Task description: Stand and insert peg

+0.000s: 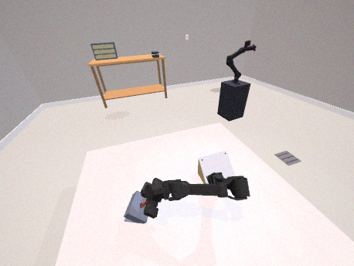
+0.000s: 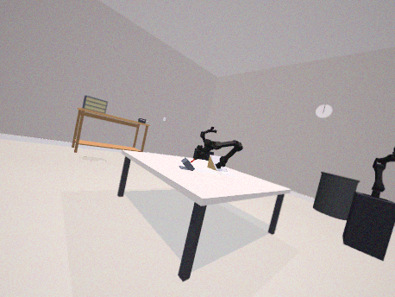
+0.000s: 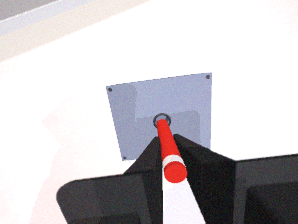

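Fingers closed on red peg [image 1: 143, 204] [image 2: 193, 161] [image 3: 169, 145], white band at the end toward the wrist camera. Peg tilted, plain end at the dark-ringed hole [image 3: 155, 125] in the sloped panel [image 1: 133, 210] [image 2: 187, 164] [image 3: 165, 100]; can't tell if the tip is inside. Panel sits on the table [image 1: 116, 162] [image 2: 207, 190], in from its edges, bare tabletop around much of it. Wrist view: panel's upper edge and corner screws uncovered, fingers cover part of the lower edge. White-faced wedge [image 1: 218, 164] [image 2: 211, 164] stands near the arm's base, well apart from the panel.
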Tool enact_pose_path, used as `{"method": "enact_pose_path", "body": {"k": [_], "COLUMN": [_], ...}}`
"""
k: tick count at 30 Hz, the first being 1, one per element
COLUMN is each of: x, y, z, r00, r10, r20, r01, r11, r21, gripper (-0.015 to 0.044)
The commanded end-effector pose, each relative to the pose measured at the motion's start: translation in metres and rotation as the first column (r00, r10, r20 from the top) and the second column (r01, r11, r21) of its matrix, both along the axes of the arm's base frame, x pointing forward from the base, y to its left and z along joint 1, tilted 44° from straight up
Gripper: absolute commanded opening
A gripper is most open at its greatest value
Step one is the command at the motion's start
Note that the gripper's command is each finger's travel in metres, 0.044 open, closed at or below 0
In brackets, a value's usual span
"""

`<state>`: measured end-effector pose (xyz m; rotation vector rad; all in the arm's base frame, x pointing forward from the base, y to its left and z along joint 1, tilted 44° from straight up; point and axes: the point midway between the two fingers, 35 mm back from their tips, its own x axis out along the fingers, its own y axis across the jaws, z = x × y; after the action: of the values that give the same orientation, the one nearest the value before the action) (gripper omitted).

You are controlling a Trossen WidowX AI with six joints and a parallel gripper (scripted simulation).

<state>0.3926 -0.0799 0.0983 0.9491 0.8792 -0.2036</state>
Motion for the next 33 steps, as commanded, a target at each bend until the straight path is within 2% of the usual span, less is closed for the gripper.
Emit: {"method": "enact_pose_path", "body": {"k": [1, 33], "x": [0.000, 0.009], "y": [0.000, 0.002], "z": [0.000, -0.013], "r00": [1.000, 1.000], "r10": [0.001, 0.001], "r20": [0.000, 0.001], "r01": [-0.001, -0.001], "r11": [1.000, 1.000], "r21": [0.000, 0.000], "gripper": [0.0000, 0.0000]}}
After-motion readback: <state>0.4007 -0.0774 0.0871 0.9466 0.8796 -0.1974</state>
